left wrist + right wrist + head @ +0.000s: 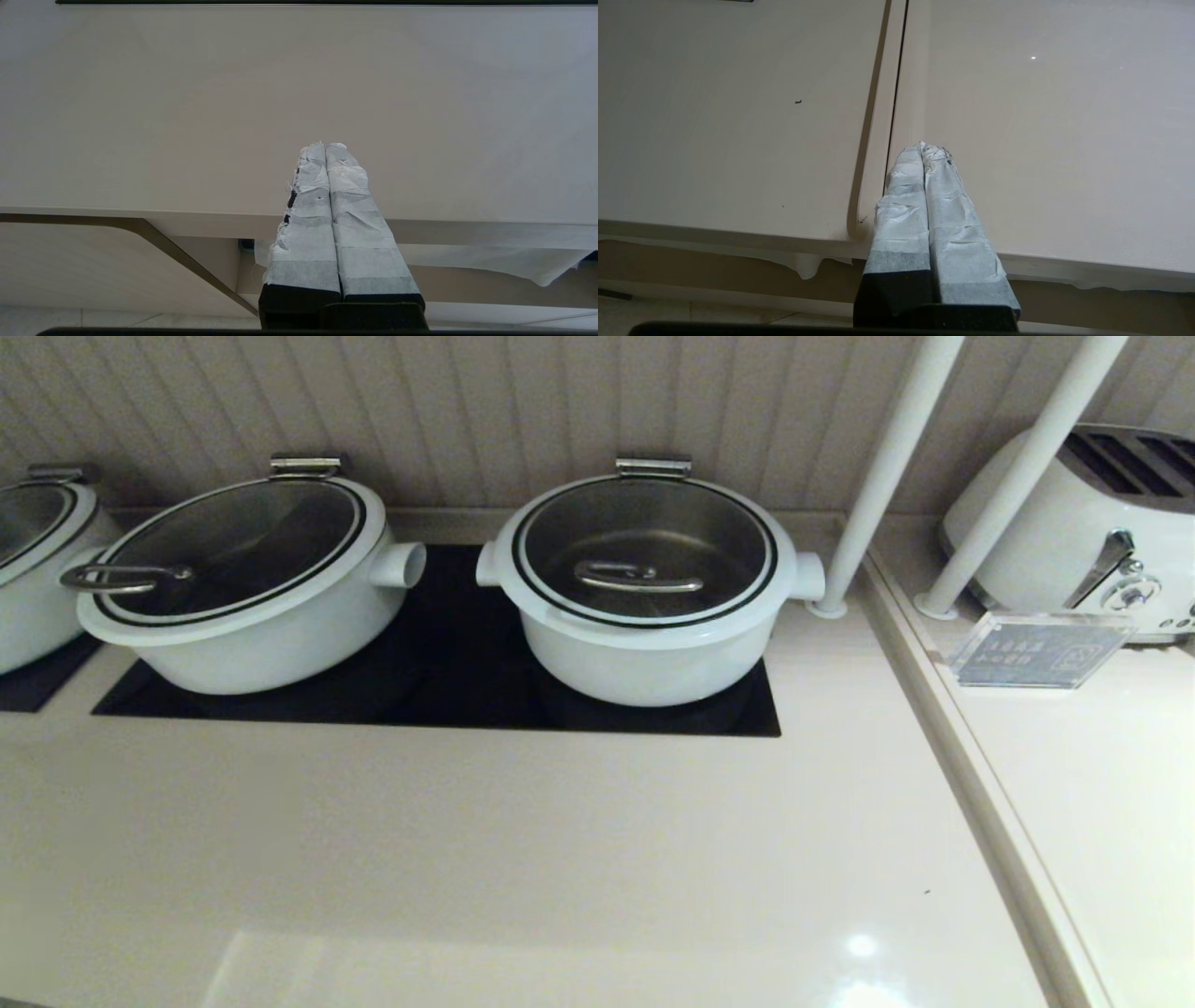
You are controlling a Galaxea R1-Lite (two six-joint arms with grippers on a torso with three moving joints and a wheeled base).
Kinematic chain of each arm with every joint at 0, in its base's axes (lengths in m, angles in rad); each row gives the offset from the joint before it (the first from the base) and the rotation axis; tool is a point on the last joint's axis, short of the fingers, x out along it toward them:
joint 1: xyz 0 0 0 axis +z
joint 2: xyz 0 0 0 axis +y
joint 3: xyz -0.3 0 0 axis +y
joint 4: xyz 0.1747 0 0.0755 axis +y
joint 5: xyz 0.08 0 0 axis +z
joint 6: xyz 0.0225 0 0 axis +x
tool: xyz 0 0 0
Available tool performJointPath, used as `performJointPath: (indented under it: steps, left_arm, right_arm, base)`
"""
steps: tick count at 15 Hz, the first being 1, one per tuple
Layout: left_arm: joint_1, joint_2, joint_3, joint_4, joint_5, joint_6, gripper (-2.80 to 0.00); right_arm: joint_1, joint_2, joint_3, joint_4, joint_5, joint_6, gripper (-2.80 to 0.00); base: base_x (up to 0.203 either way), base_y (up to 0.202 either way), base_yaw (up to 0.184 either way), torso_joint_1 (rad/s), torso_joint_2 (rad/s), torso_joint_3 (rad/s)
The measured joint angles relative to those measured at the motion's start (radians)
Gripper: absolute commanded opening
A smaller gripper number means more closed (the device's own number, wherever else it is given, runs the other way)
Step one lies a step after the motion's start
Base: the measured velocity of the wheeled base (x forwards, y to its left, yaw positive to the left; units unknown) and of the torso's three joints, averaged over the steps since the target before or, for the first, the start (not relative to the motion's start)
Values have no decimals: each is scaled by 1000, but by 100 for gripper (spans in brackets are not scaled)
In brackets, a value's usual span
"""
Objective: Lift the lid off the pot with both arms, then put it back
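Note:
The round white pot (644, 658) with two stubby side handles stands on the black cooktop (448, 681), middle right in the head view. Its glass lid (644, 546) lies shut on it, with the steel loop handle (639, 581) mid-glass and a steel hinge (653, 467) at the back. Neither arm shows in the head view. My left gripper (325, 145) is shut and empty, over the cream counter near its front edge. My right gripper (923, 145) is shut and empty, over the counter seam near the front edge.
A wider white pot (252, 588) with a loop-handled lid stands to the left, and another pot (37, 569) at the far left. Two white poles (887, 476) rise at the right. A white toaster (1092, 523) and an acrylic sign (1036, 653) sit on the right counter.

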Motion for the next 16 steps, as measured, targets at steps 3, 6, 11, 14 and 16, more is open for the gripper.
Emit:
performJointPath:
  steps: [3,6,11,14,16]
  left_arm:
    - [0,0,0,0,0,0,-280]
    - [0,0,0,0,0,0,-280]
    - [0,0,0,0,0,0,-280]
    - [0,0,0,0,0,0,-280]
    - [0,0,0,0,0,0,-280]
  right_arm:
    - [0,0,0,0,0,0,-280]
    - [0,0,0,0,0,0,-280]
    - [0,0,0,0,0,0,-280]
    - [0,0,0,0,0,0,-280]
    - [0,0,0,0,0,0,-280]
  base:
    - [0,0,0,0,0,0]
    - [0,0,0,0,0,0]
    - [0,0,0,0,0,0]
    - [0,0,0,0,0,0]
    - [0,0,0,0,0,0]
